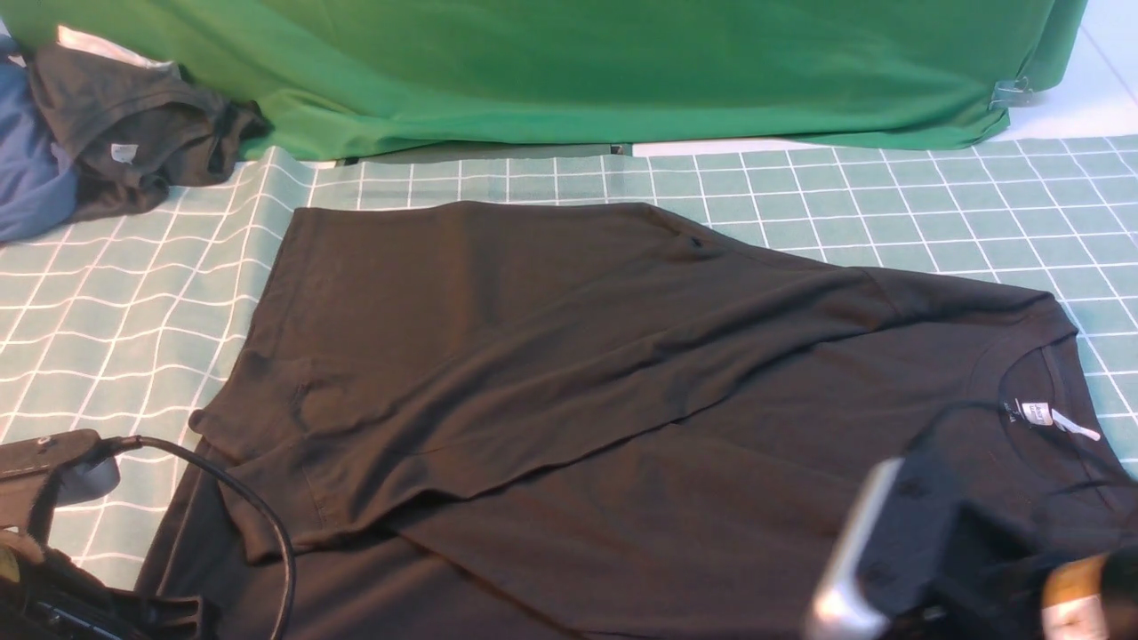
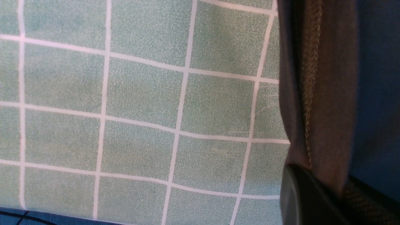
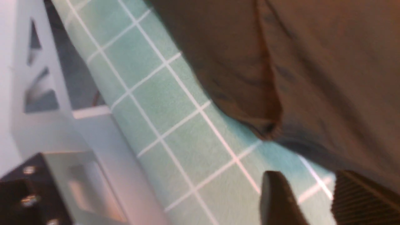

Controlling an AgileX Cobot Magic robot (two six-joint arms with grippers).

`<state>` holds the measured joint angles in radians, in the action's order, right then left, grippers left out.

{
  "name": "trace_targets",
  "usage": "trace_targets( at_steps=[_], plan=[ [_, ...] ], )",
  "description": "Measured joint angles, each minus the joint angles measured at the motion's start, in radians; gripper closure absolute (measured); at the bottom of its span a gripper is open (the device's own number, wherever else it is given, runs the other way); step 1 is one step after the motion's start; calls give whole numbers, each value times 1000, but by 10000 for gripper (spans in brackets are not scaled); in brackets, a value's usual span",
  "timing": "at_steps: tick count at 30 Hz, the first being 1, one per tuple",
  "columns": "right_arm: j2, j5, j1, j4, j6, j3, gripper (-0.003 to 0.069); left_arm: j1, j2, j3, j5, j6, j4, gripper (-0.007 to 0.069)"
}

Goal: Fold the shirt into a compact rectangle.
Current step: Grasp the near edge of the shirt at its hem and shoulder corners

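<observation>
Shirt (image 1: 569,373): black, spread flat on the checked mat (image 1: 116,329), filling the middle and right of the front view, collar end to the right
Fold: an upper layer of the shirt lies over the body from the far side, and its loose edge slants from the near left up toward the right
Neck tag (image 1: 1053,418): white, inside the round collar, just beyond the right arm
Left pincer (image 2: 325,200): closed, nipping the shirt's stitched hem at its left edge; the hem runs down between a smooth black finger (image 2: 300,200) and a ribbed pad
Right pincer (image 3: 312,203): jaws apart with bare mat showing between them, nothing held; a rumpled edge of the shirt lies just beside the fingers
Right arm (image 1: 942,551): blurred, low in the right corner, over the collar end of the shirt
Cable (image 1: 258,507): black, curving from the left arm over the shirt's near left edge
Green cloth (image 1: 622,71): along the far side, apart from the shirt
Grey garment (image 1: 133,133): crumpled at the far left, small white tag showing, beside a blue cloth (image 1: 27,169)
</observation>
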<state>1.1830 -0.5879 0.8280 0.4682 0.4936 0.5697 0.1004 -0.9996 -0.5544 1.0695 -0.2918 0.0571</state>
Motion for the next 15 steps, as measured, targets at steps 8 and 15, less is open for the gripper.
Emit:
trace_targets(
  at_steps=[8, 15],
  plan=[
    [256, 131, 87, -183, -104, 30, 89, 0, 2, 0, 0, 0, 1, 611],
    [335, 198, 88, -233, -105, 38, 112, 0, 2, 0, -13, 0, 1, 611]
  ],
)
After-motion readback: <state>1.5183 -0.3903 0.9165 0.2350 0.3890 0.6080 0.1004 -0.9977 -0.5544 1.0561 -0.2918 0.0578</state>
